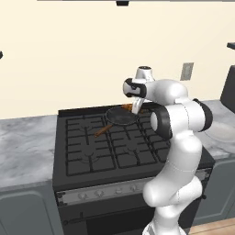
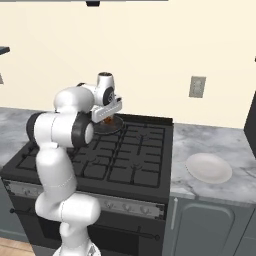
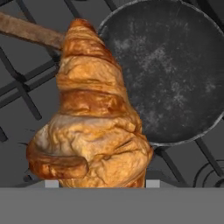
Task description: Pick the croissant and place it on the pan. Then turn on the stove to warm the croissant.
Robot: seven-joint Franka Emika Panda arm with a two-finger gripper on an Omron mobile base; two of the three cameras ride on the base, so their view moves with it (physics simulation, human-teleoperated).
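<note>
The croissant sits large in the hand view, its pointed end rising toward 12 o'clock and its lumpy, broad end at the bottom edge, where the gripper's tips are; the tips themselves show on either side of the pastry, so the claw is visibly clamped on the croissant. Behind it, toward 2 o'clock, lies the pan, its dark, dusty bowl bare, with the wooden handle running off toward 10 o'clock past the croissant's tip. In the left base view the croissant shows as an orange-brown bit at the gripper, held above the pan's rim at about 2 o'clock of the bowl, not resting in it. The pan's handle points toward 7 o'clock in that view. The pan stands on the rear grates of the stove, at the back of the range and right of centre in the left base view. In the right base view the gripper hangs over the pan at the back of the stove. A strip of knobs runs along the stove's front. On the marble counter at 3 o'clock of the stove lies a white plate, well apart from the pan. An outlet is on the wall behind.
</note>
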